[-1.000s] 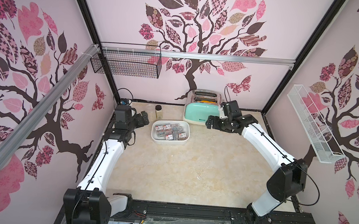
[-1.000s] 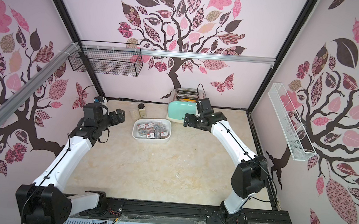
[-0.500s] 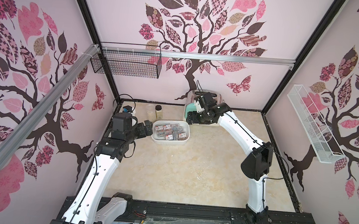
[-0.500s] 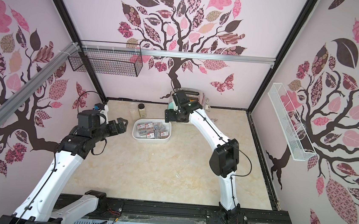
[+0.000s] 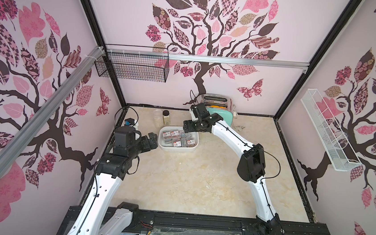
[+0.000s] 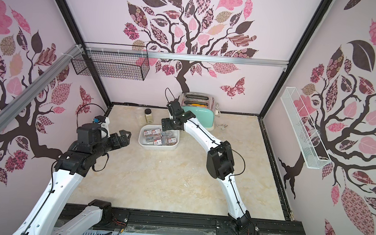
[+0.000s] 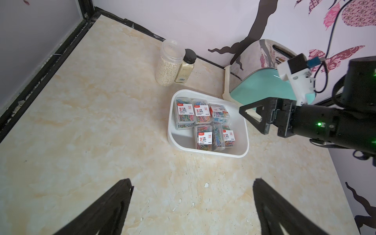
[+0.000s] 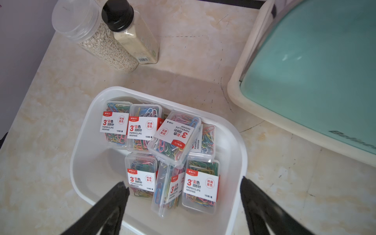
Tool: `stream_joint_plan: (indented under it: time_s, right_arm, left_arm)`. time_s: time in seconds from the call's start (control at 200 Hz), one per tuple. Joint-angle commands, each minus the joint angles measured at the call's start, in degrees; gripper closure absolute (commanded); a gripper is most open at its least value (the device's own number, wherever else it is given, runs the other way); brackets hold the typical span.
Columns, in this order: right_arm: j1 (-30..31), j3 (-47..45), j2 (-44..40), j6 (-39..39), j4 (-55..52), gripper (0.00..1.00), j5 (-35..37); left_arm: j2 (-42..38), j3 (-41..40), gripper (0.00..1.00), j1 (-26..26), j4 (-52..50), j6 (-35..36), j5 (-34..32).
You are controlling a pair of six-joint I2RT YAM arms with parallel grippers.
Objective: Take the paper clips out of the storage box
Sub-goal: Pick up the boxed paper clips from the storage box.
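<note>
Right pincer (image 8: 183, 183) hangs wide open over the storage box (image 8: 81, 154) with nothing between its fingers. The paper clips (image 8: 175, 138) all lie inside in their clear cases, 1 tilted on top of the others. Left pincer (image 7: 192, 181) is spread open too and empty, above bare surface (image 7: 101, 122) beside the box, which sits near the mint toaster (image 5: 219, 114) and 2 jars (image 8: 101, 46).

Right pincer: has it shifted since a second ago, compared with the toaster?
Yes. In a top view the right pincer swung away from the front of the toaster and now hangs open over the toaster-side rim of the storage box.
</note>
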Motion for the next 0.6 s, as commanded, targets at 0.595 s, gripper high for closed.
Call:
stream_joint_plan:
  time_s: [0.595]
  right_arm:
    - [4.3, 8.6, 13.1, -2.1, 4.0, 0.13, 11.7]
  left_arm:
    - [-1.4, 0.2, 0.02, -3.6, -3.1, -0.3, 0.6]
